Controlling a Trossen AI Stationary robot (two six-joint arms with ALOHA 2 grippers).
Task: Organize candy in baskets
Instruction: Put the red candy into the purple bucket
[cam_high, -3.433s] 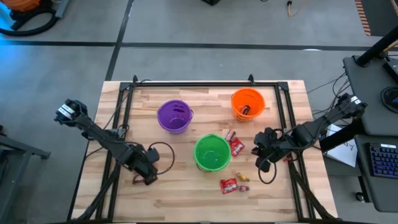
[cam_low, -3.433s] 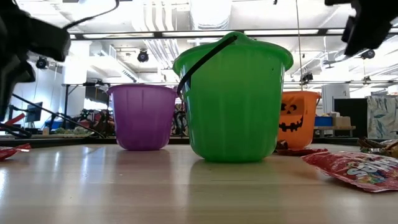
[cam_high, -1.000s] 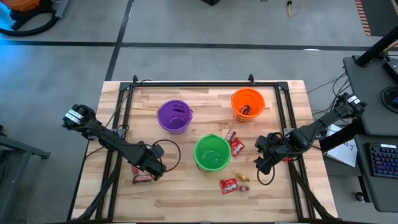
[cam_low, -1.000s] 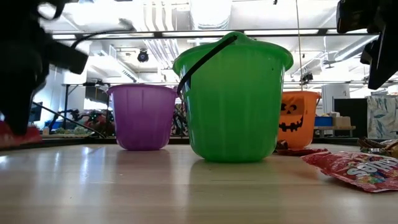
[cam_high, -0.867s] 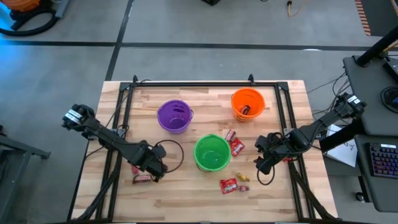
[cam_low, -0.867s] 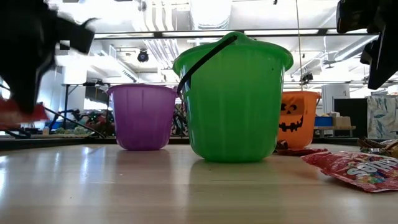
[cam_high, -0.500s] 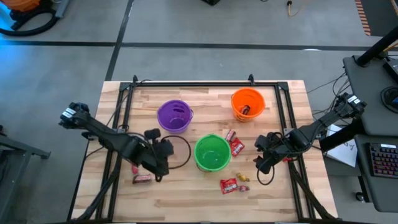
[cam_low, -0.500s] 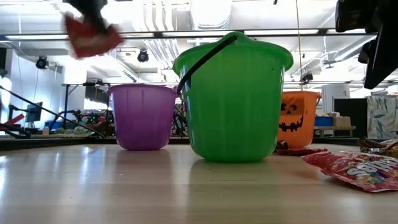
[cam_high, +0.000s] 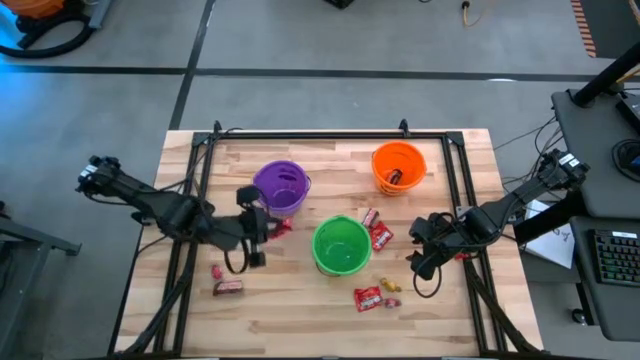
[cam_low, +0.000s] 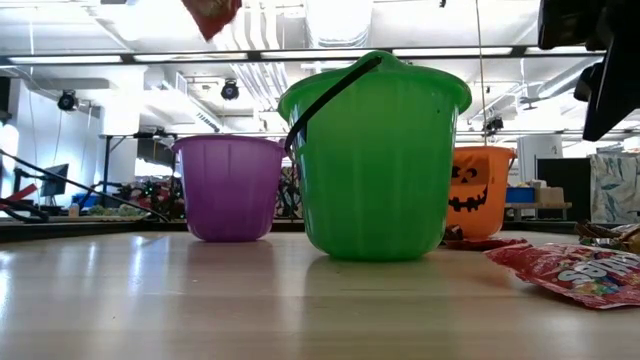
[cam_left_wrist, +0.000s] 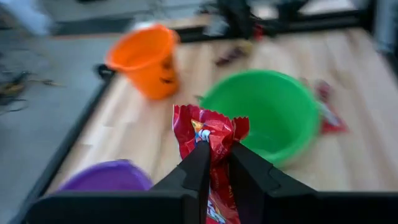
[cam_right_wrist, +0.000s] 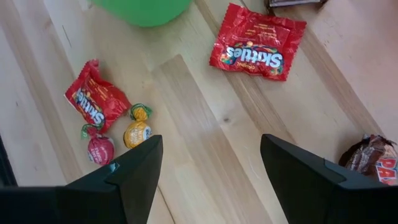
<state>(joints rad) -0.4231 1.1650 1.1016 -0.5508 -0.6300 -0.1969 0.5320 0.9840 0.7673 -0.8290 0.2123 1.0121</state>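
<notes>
My left gripper (cam_left_wrist: 214, 163) pinches a crinkly red packet (cam_left_wrist: 209, 149), lettering unreadable, beside the purple bucket. Three smooth plastic buckets: green, purple (cam_high: 279, 186), orange (cam_high: 398, 165) (pumpkin face). My right gripper (cam_right_wrist: 208, 171) hangs spread over a "Skittles" packet (cam_right_wrist: 257, 42) beside the green bucket.

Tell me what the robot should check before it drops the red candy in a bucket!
1. Left gripper holds the red packet tight: ok.
2. Packet lifted clear of the table: ok.
3. Packet right above a bucket: not ok; it hangs beside the purple bucket.
4. Green bucket upright and open: ok.
5. Right gripper out of the way, open above loose sweets: ok.
6. Which bucket red packets belong in: cannot tell.
</notes>
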